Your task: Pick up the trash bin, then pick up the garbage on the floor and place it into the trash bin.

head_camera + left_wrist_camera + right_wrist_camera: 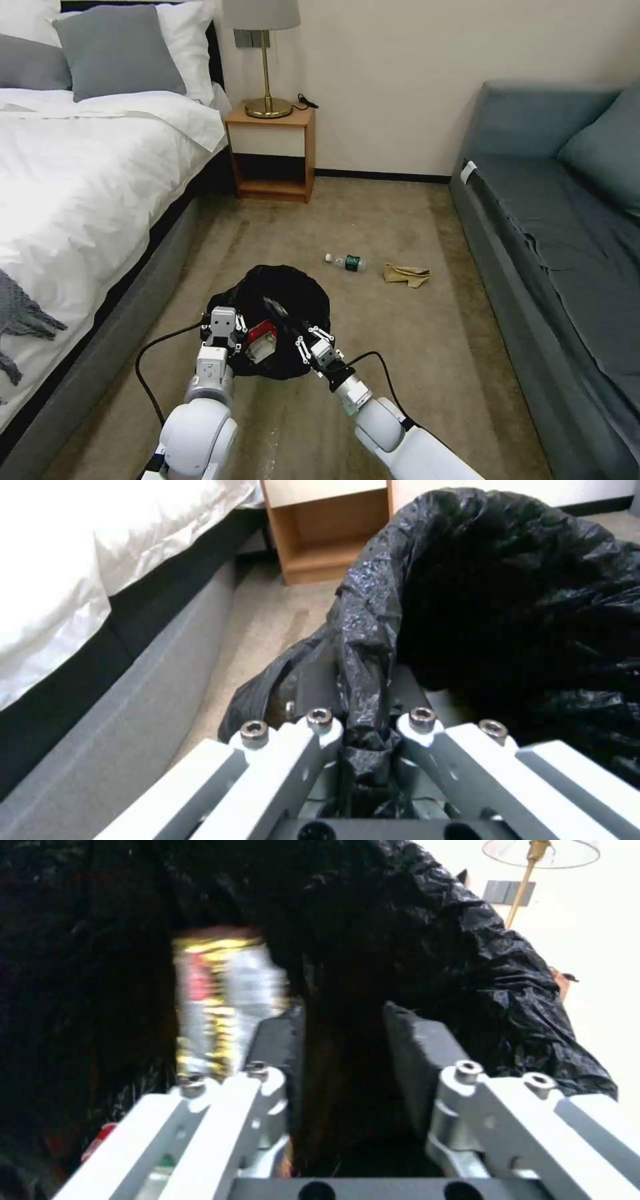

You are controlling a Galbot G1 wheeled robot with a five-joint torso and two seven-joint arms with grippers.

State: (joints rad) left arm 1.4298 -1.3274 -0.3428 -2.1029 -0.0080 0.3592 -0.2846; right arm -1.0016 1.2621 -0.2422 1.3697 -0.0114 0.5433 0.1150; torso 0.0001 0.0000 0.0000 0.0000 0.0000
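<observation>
Bed (87, 167): lay along the robot's left, white duvet and grey pillows, beside the carpeted floor (400, 347).
Sofa (567, 233): grey, ran along the robot's right.
Nightstand (272, 153): stood against the far wall with a brass lamp (265, 60) on it.
Trash bin (293, 293): was held up off the floor just ahead of the robot, between the two arms, its black bag liner (467, 580) draped over the rim.
Left end effector (225, 331): was pressed together on a bunched fold of the liner at the bin's left rim; in the left wrist view that fold ran down between its fingers.
Right end effector (313, 341): was at the bin's right rim, fingers (417, 1050) spread, reaching over the opening.
Snack wrapper (223, 1010): gold, silver and red, blurred, lay just beside the right fingers inside the bin's mouth, apparently released.
Red-white wrapper (261, 339): lay inside the bin near the left rim.
Bottle (348, 261): clear with a green label, lay on the floor beyond the bin, not yet collected.
Tan paper (407, 273): crumpled, lay near the bottle on the floor.
Risk: the left grip seemed to hold mostly thin plastic, so the liner could tear or slide and tip the bin, spilling the wrappers.
</observation>
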